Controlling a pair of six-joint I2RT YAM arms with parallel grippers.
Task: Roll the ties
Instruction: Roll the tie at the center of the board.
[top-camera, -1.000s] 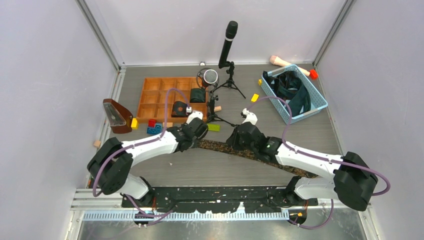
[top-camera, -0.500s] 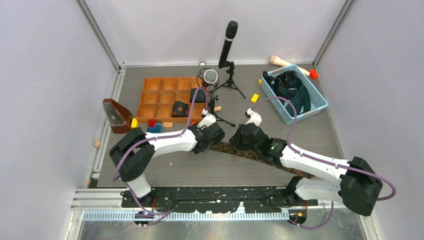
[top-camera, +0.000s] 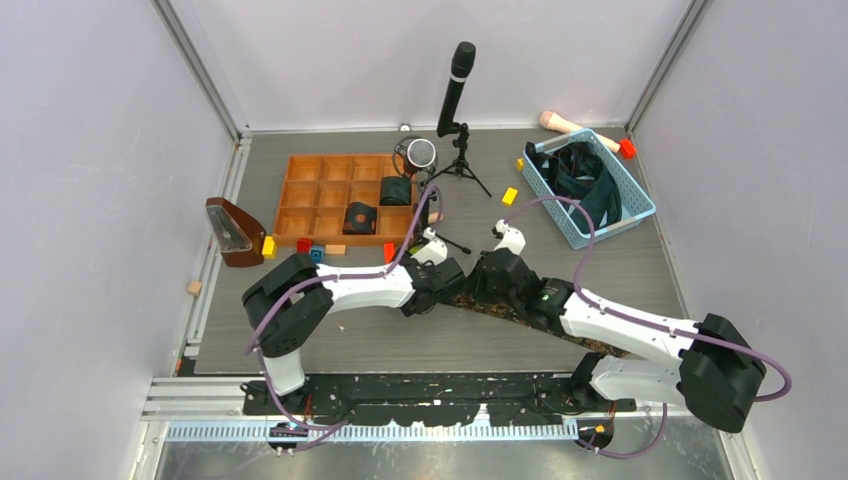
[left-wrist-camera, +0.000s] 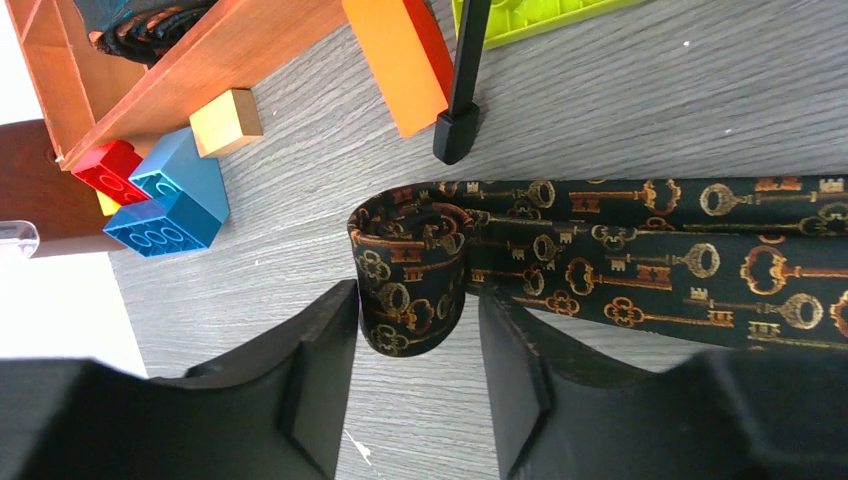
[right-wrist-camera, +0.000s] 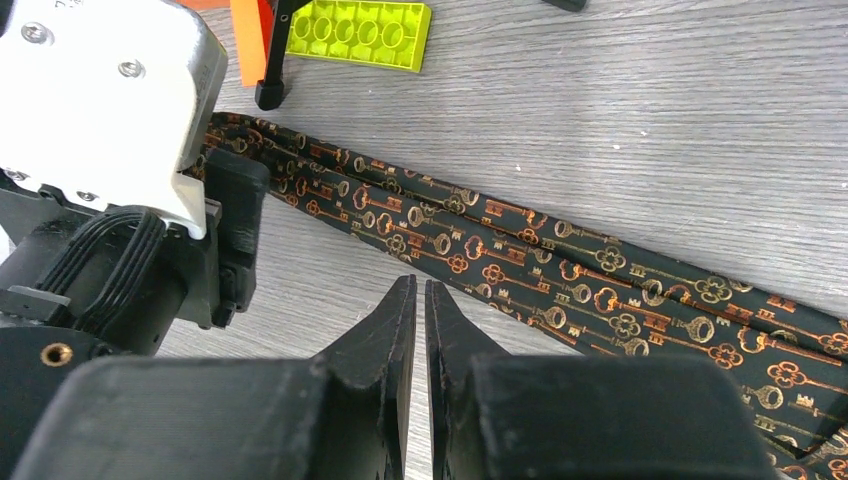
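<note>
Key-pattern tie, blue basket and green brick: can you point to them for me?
key-pattern tie (left-wrist-camera: 640, 260), left wrist view, flat middle stretch.
blue basket (top-camera: 634, 205), top external view, right rim.
green brick (right-wrist-camera: 360, 35), right wrist view, studded top.

txt: none legible | labels: none | tie (left-wrist-camera: 640, 250): key motifs only

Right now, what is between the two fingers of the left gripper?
In the left wrist view, the rolled end of the key-patterned tie sits between the fingers of the left gripper. The jaws stand apart around the small coil.
</note>
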